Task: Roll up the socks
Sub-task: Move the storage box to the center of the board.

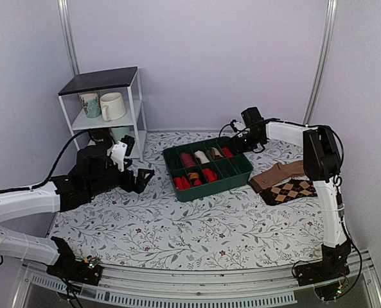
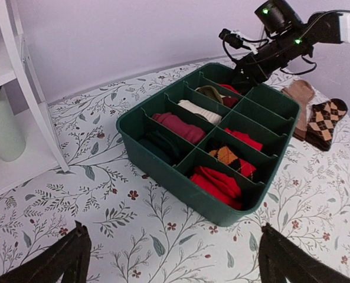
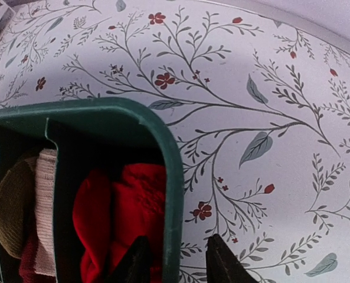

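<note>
A red sock roll (image 3: 124, 212) lies in the far right corner compartment of the green tray (image 3: 170, 147); it also shows in the top view (image 1: 227, 153). My right gripper (image 3: 176, 250) is partly open, its jaws astride the tray's wall: one finger inside beside the red roll, the other outside over the cloth. It holds nothing. In the top view this gripper (image 1: 239, 142) is at the tray's (image 1: 212, 192) back right corner. More red rolls (image 2: 219, 183) fill two near compartments. My left gripper (image 2: 173, 236) is open and empty, well above the table left of the tray.
A tan sock (image 1: 277, 174) and a brown argyle sock (image 1: 292, 190) lie flat right of the tray. A white shelf (image 1: 106, 106) with mugs stands at the back left, close behind my left arm. Other tray compartments hold maroon, cream, olive and argyle rolls.
</note>
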Available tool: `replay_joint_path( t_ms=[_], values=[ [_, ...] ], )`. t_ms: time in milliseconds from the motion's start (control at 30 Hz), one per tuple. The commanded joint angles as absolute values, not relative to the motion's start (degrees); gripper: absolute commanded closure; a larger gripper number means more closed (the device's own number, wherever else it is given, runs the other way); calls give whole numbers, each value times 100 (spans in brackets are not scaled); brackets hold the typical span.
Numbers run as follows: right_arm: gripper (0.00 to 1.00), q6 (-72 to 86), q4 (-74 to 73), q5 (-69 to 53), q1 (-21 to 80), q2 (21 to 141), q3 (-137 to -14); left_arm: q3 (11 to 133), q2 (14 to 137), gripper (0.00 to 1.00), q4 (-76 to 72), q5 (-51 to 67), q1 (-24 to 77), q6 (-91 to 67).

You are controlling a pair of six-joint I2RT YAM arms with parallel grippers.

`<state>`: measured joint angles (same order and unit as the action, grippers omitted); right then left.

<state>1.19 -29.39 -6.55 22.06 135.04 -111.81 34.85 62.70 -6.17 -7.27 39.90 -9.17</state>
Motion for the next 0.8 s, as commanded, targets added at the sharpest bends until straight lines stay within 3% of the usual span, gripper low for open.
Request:
replay_joint_path(
  t_ms=[0, 67, 100, 600, 767],
  values=[
    [80, 400, -2902, -603, 2210, 13668, -11274, 3388, 6193, 1, -606, -813, 3919, -853],
    [99, 525, -2893, -559, 2211, 13655, -11280, 3384, 6188, 1, -615, -808, 3919, -861],
    [100, 606, -2880, -525, 2207, 13639, -11284, 3370, 6188, 1, -622, -811, 3920, -869],
    [100, 3532, -1949, 1044, 1702, 12634, -10674, 3244, 5882, 1, -686, -664, 3919, -817],
    [100, 4335, -1072, 1158, 1543, 12037, -9461, 3126, 5597, 1, -699, -619, 3917, -859]
  ],
)
